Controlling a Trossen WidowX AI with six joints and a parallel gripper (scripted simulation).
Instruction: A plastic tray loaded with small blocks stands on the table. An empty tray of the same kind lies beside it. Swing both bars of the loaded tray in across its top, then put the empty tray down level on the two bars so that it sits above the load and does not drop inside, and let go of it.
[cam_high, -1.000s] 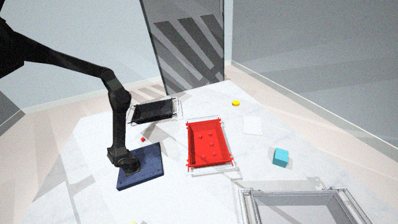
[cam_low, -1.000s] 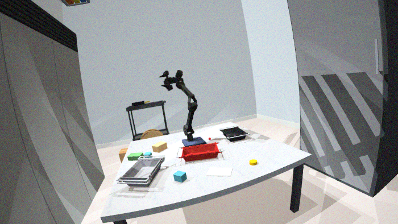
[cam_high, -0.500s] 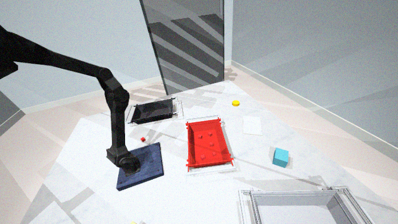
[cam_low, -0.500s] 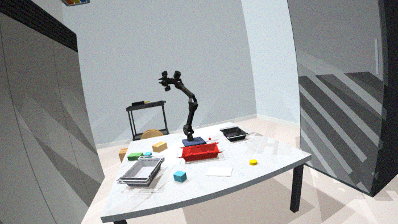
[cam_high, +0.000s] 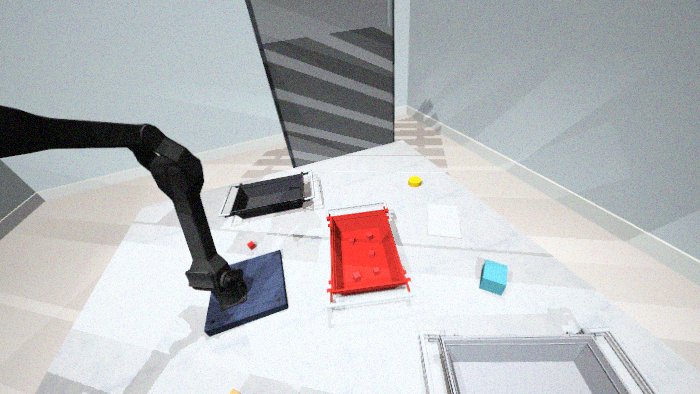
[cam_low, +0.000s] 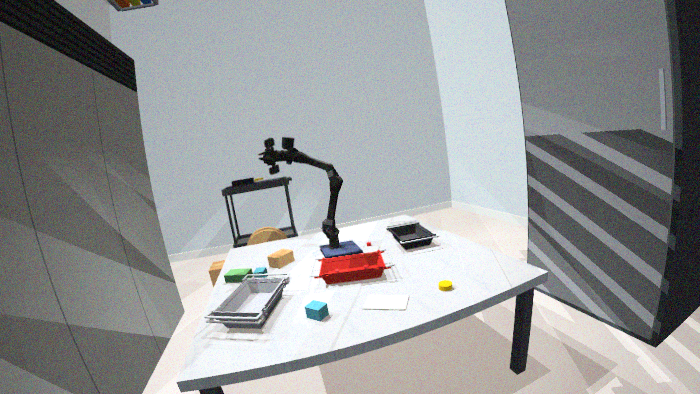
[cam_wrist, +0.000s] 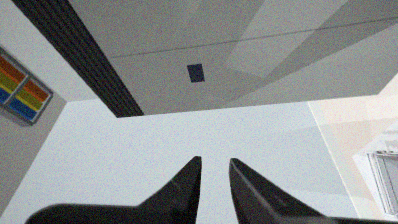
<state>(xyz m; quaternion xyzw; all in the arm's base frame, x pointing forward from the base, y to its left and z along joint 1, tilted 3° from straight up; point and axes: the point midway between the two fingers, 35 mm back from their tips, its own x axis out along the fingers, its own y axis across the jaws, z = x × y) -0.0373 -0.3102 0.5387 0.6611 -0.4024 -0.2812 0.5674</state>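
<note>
The loaded red tray (cam_high: 367, 286) (cam_low: 352, 270) stands mid-table with several small red blocks (cam_high: 370, 252) inside. Its far wire bar (cam_high: 357, 206) and near wire bar (cam_high: 370, 300) lie swung out beyond its ends. An empty black tray (cam_high: 272, 206) (cam_low: 412, 235) lies behind and to the left of it, bars out. My gripper (cam_low: 262, 158) (cam_wrist: 215, 164) is raised high in the air, far from both trays, and points at the wall and ceiling. Its fingers stand almost together with nothing between them. It is outside the top view.
The arm stands on a dark blue base plate (cam_high: 265, 285) (cam_low: 350, 247). A grey wire-bar tray (cam_high: 525, 345) (cam_low: 247, 300), a cyan cube (cam_high: 493, 276) (cam_low: 316, 310), a yellow disc (cam_high: 414, 181) (cam_low: 445, 285), a white sheet (cam_high: 444, 220) and a loose red block (cam_high: 251, 245) lie on the table.
</note>
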